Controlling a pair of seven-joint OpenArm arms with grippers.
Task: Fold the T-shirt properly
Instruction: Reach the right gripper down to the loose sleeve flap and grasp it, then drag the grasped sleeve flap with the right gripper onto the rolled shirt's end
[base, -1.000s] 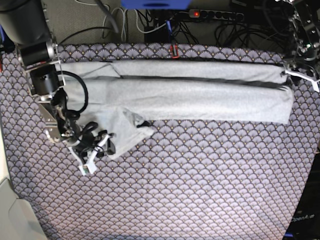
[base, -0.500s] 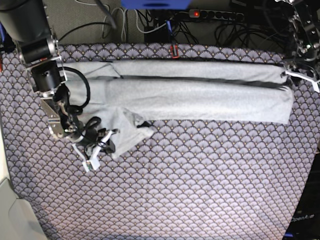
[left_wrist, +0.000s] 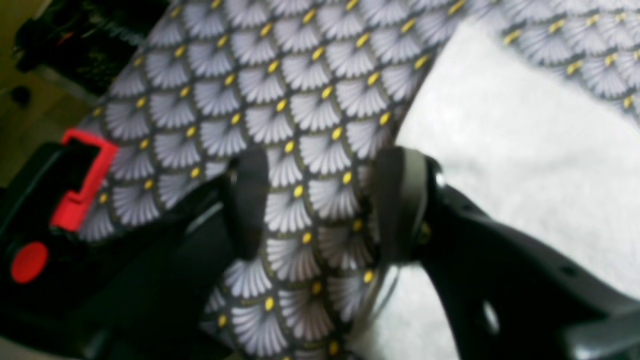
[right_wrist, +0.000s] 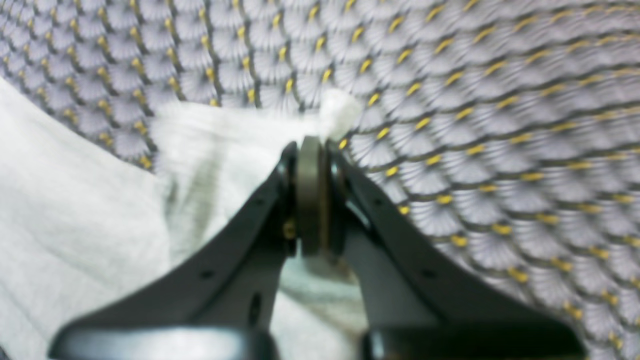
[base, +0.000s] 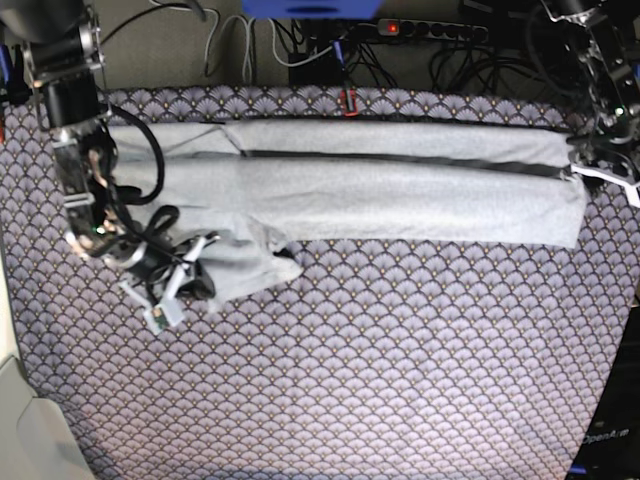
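The T-shirt (base: 400, 185) lies folded lengthwise across the worktop (base: 400, 380). The right gripper (right_wrist: 311, 145) pinches its sleeve corner; the left gripper (left_wrist: 320, 200) hangs spread. That thin pinch could slip when pulled.

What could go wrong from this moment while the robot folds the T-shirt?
1. The right tool pinches only a small tip of the T-shirt; a pull may let the cloth slip out.
2. The left tool stands open over the tablecloth, beside the shirt edge; if it shuts there it may catch tablecloth instead of shirt.
3. The sleeve near the right tool lies bunched, so the fold may come out uneven.
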